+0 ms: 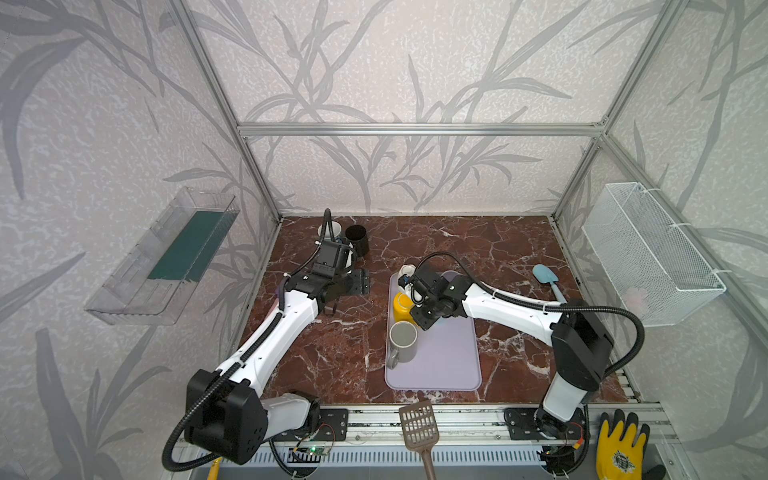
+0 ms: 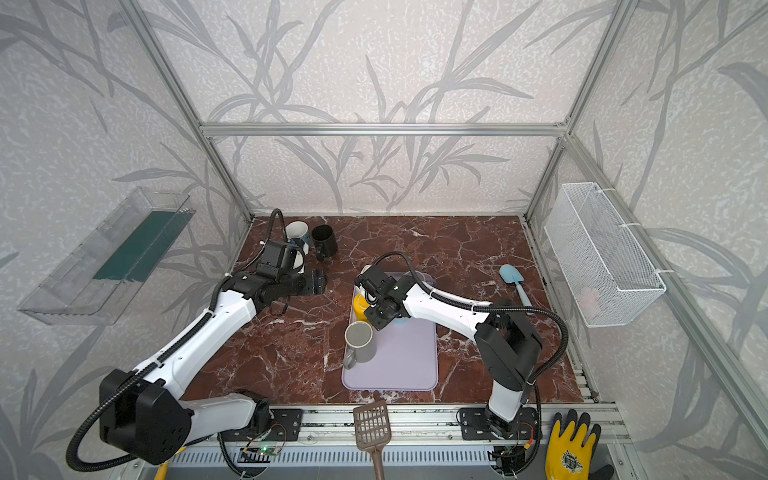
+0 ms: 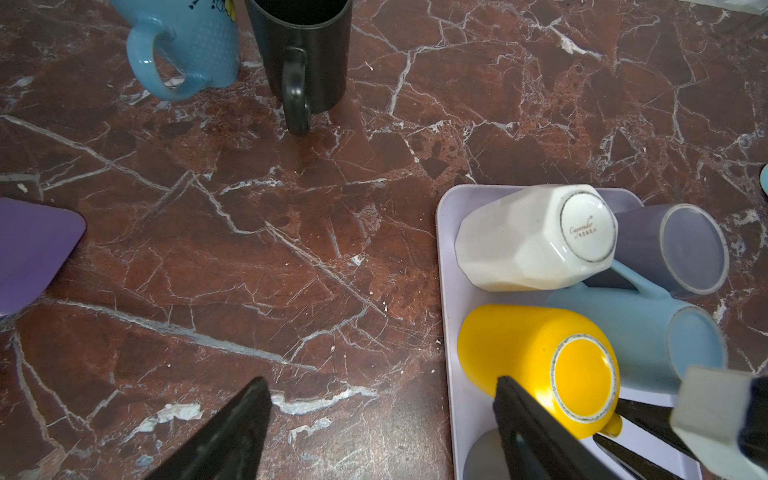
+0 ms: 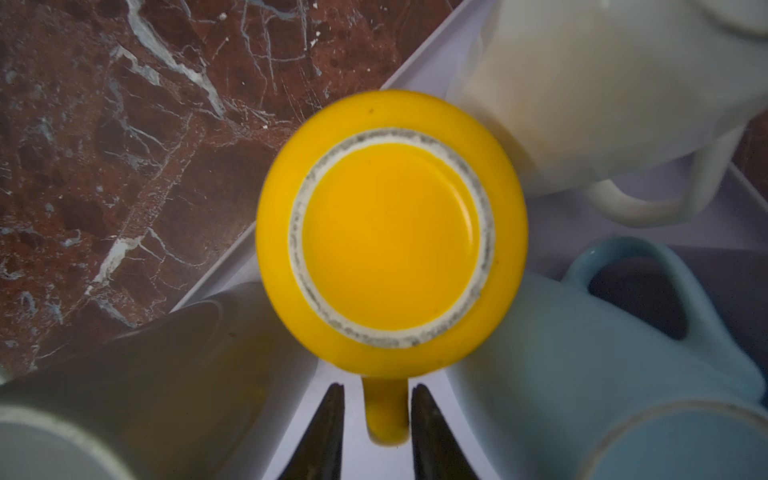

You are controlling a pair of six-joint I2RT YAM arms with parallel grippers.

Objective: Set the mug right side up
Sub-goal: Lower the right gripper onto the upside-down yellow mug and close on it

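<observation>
A yellow mug (image 1: 401,305) (image 2: 359,306) stands upside down on the left side of the lilac tray (image 1: 449,365), base up in the right wrist view (image 4: 390,232) and in the left wrist view (image 3: 540,357). My right gripper (image 4: 378,386) (image 1: 410,309) hangs over it from the right. Its jaws are part open on either side of the mug's handle (image 4: 385,415). My left gripper (image 1: 361,286) (image 3: 382,380) stands open over bare marble, left of the tray, holding nothing.
On the tray are an upright grey mug (image 1: 403,340) and upside-down white (image 3: 528,241), light blue (image 3: 636,332) and purple (image 3: 673,245) mugs. A black mug (image 1: 357,239) and a blue one (image 1: 330,230) stand at back left. A blue spatula (image 1: 544,276) lies to the right.
</observation>
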